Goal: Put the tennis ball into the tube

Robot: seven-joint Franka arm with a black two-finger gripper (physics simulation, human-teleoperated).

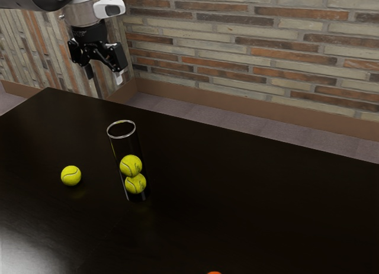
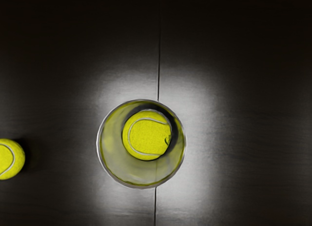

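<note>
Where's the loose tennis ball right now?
In the exterior view, the loose ball rests on the table, beside the upright tube without touching it, toward the exterior view's left.

A tube stands upright on a table, with two stacked tennis balls inside. Near the tube, to the exterior view's left, rests a loose tennis ball. Behind is a wall.

Beyond the dark table rises a brick wall (cream, grey and rusty orange), with a brown baseboard at its foot. Greyish-purple floor lies between baseboard and table. Pale light gleams on the table's surface.
</note>
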